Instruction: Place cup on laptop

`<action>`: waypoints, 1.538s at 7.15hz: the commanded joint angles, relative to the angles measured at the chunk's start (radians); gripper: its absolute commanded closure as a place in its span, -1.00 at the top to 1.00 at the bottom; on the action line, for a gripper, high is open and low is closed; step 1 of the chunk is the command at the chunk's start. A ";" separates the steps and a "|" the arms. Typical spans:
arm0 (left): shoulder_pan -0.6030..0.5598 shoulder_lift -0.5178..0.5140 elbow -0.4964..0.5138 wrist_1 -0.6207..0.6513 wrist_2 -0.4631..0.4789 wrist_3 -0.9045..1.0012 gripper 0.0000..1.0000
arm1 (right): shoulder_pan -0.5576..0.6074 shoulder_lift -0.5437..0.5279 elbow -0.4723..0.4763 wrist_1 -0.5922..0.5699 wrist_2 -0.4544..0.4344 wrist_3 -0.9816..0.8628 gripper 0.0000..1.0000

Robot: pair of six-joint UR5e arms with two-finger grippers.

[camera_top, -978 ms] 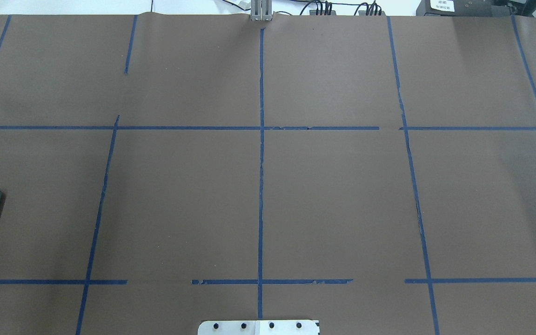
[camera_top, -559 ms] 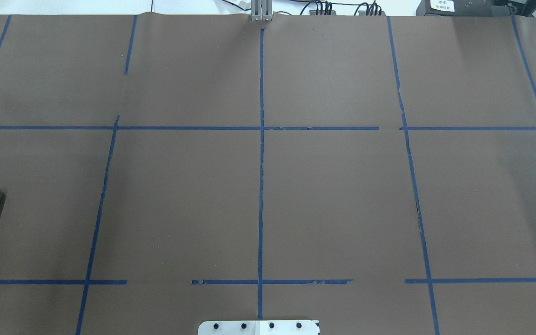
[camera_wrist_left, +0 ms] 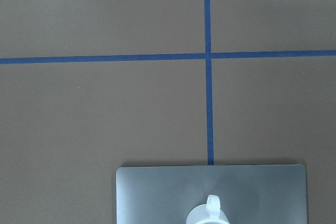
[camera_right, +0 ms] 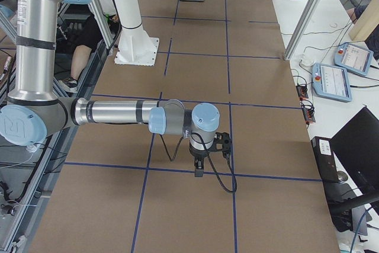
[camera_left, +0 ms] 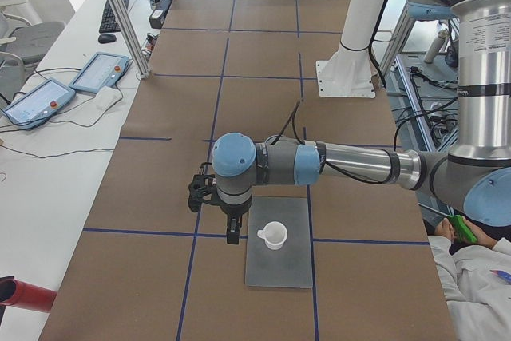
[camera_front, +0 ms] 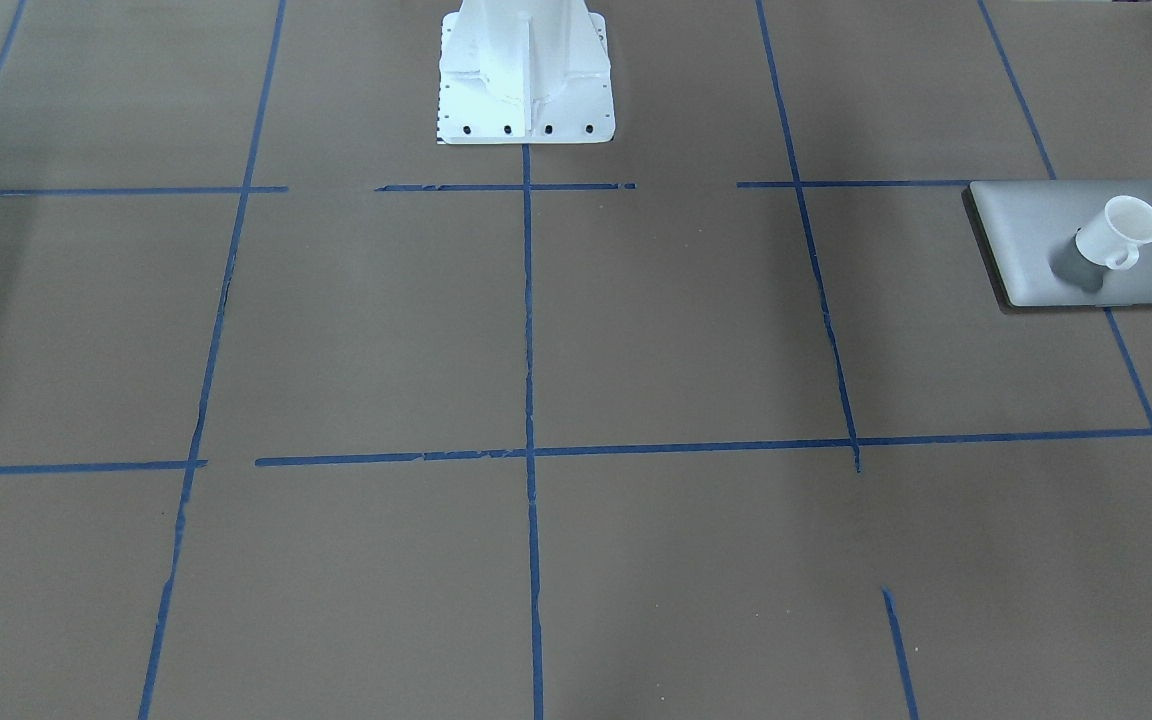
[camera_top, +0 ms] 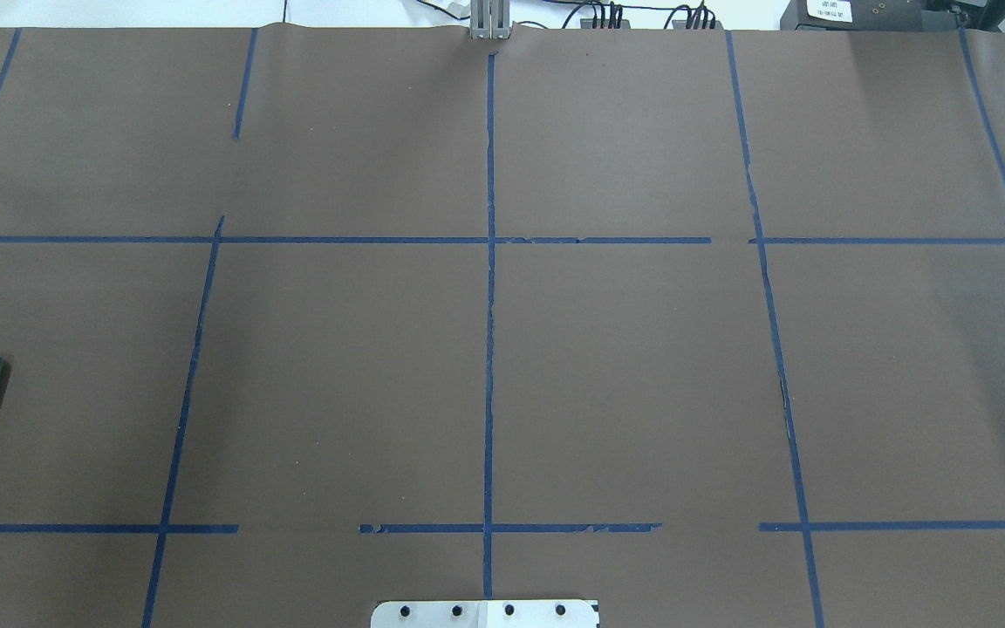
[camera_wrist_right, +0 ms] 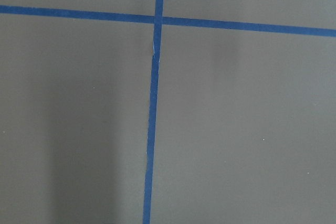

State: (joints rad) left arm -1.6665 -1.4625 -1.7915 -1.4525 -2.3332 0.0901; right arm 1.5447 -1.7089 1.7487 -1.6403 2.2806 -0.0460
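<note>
The white cup [camera_front: 1119, 232] stands upright on the lid of the silver-grey laptop [camera_front: 1046, 240], which lies flat on the table on my left side. In the exterior left view the cup [camera_left: 274, 235] sits on the laptop [camera_left: 279, 265], and my left gripper [camera_left: 232, 236] hangs apart from it, just beside the laptop's edge; I cannot tell whether it is open or shut. The left wrist view shows the laptop [camera_wrist_left: 157, 192] and the cup's handle [camera_wrist_left: 212, 205] at the bottom edge. My right gripper [camera_right: 198, 172] hangs over bare table far from both; I cannot tell its state.
The white robot pedestal [camera_front: 524, 80] stands at the table's robot-side edge. Blue tape lines grid the brown table [camera_top: 642, 366]. Teach pendants [camera_left: 100, 72] and cables lie on the operators' side bench. A person [camera_left: 479, 277] sits by the robot base.
</note>
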 commanded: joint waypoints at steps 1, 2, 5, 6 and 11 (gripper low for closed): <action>0.001 0.001 0.015 -0.005 -0.002 0.000 1.00 | 0.000 0.000 0.000 -0.001 0.000 0.000 1.00; 0.001 0.001 0.015 -0.005 0.000 0.002 1.00 | 0.000 0.000 0.000 -0.001 0.000 0.000 1.00; 0.001 -0.002 0.003 -0.005 -0.003 0.003 1.00 | 0.000 0.000 0.000 -0.001 0.000 0.000 1.00; 0.001 -0.001 -0.005 -0.005 -0.006 0.003 1.00 | 0.000 0.000 0.000 0.000 0.000 0.000 1.00; 0.002 -0.002 0.009 -0.006 -0.005 0.003 1.00 | 0.000 0.000 0.000 -0.001 0.000 0.000 1.00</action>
